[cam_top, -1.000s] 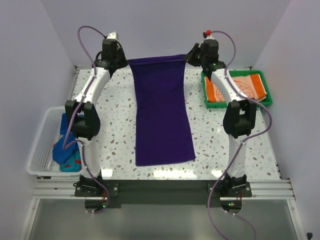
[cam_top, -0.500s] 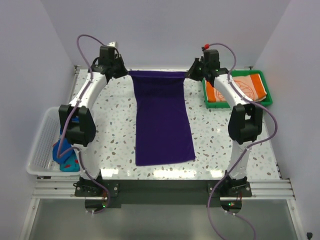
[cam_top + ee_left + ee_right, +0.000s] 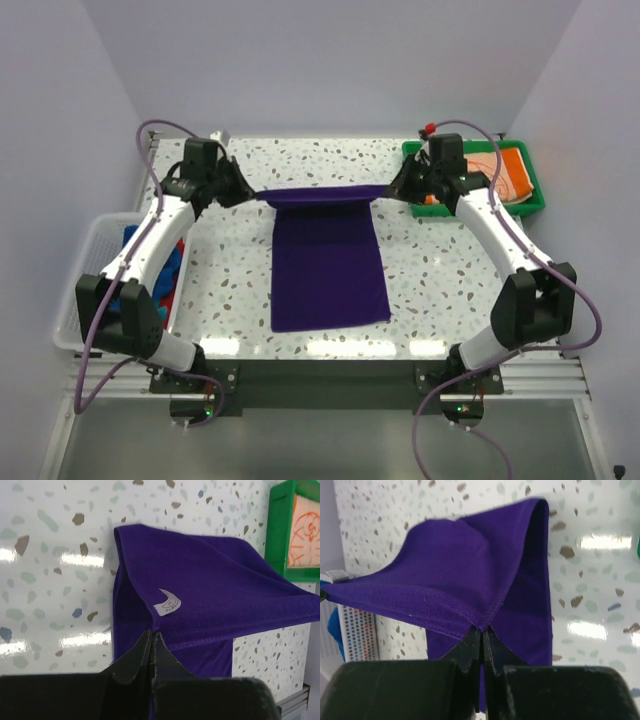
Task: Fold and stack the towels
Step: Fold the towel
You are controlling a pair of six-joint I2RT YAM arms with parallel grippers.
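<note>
The purple towel (image 3: 330,270) in the middle of the top view is a plain dark shade with a small white label (image 3: 168,603), on a white table (image 3: 230,270) speckled with brown, grey and blue flecks. At upper right a green tray (image 3: 537,192) holds an orange-and-white towel (image 3: 508,172) with an orange line drawing. At the left a white mesh basket (image 3: 85,300) shows blue, red and teal cloth (image 3: 130,238).

Speckled terrazzo table (image 3: 230,280) centre stage; green plastic tray (image 3: 536,195) on its far-right corner, white mesh basket (image 3: 95,245) off its left edge.
</note>
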